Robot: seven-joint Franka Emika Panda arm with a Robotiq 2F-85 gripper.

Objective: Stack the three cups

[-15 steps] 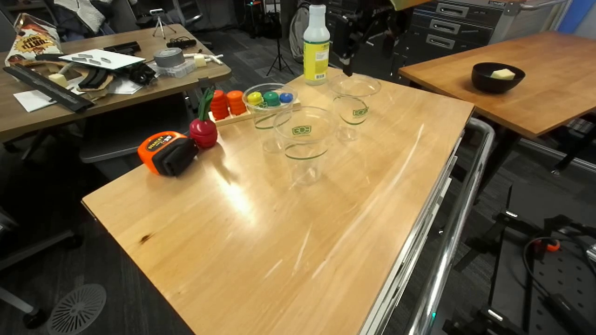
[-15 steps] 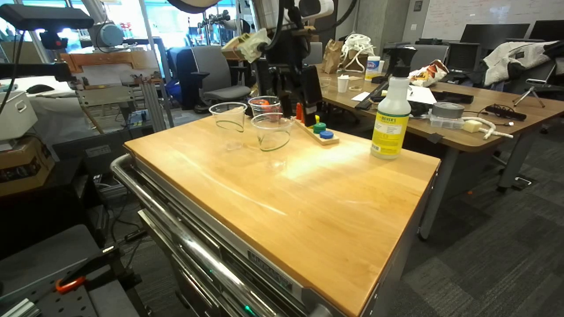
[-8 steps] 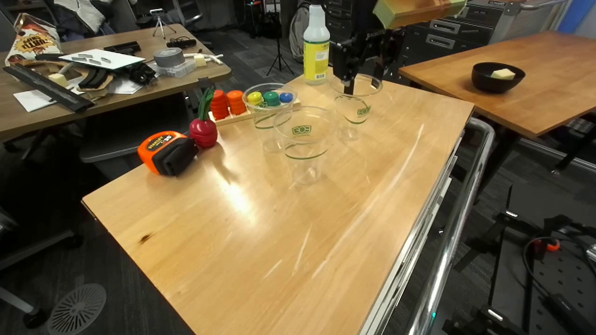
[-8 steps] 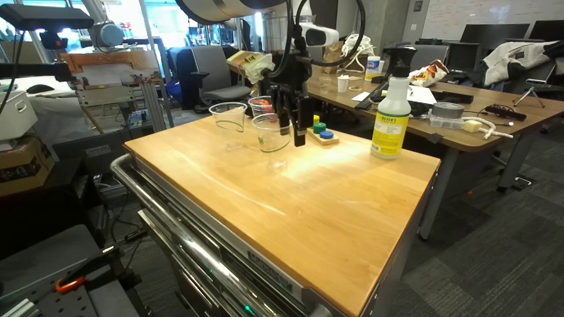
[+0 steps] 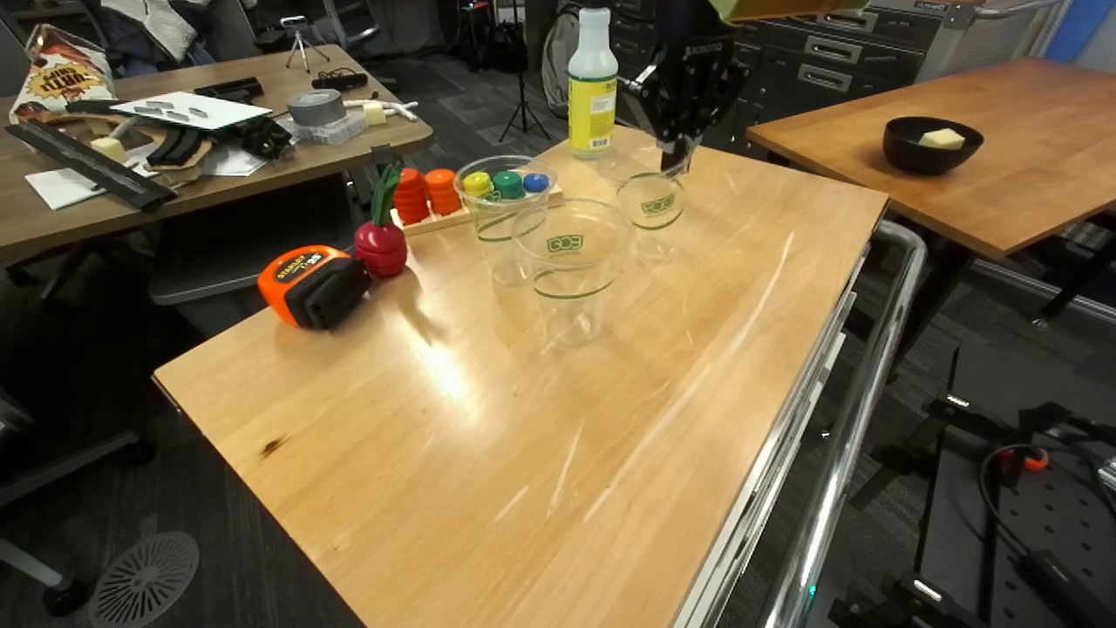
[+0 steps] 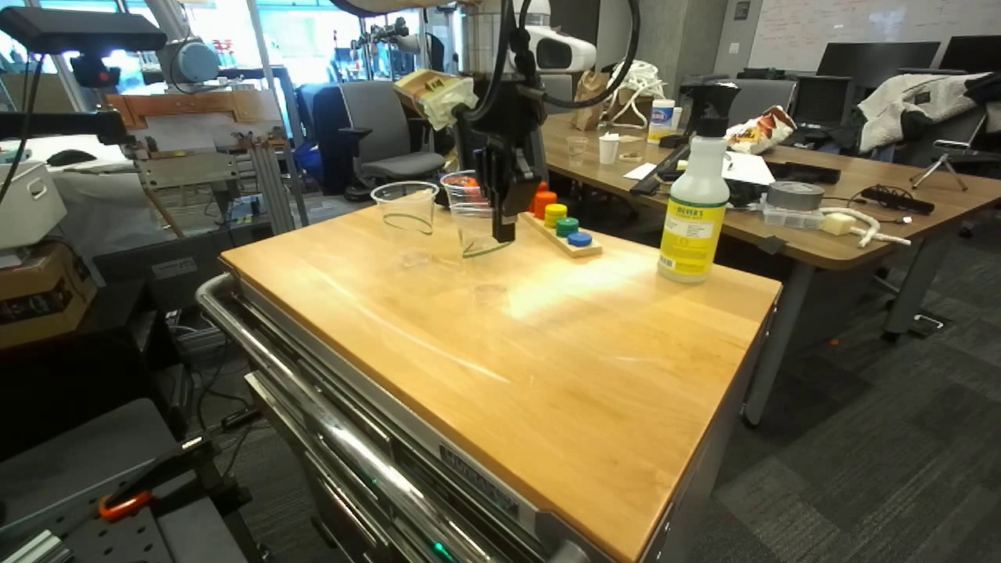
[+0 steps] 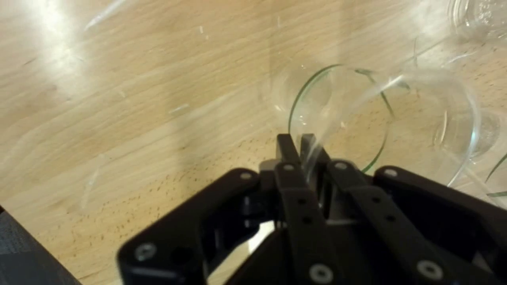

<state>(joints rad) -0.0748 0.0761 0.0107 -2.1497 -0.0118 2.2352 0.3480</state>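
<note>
The claw (image 7: 297,138) is clamped on the wall of the first cup (image 5: 652,208), its jaws nearly together. The first cup is tilted; contact between its base and the table (image 5: 523,453) cannot be determined. The second cup (image 5: 571,279) and the third cup (image 5: 504,225) stand upright nearby on the same table. In an exterior view, part of the peg toy (image 5: 443,194) shows through the third cup. The spray bottle (image 6: 692,215) stands upright near the table edge.

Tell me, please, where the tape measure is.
In an exterior view, the tape measure lies near the left edge of the tabletop, beside the red radish.
</note>
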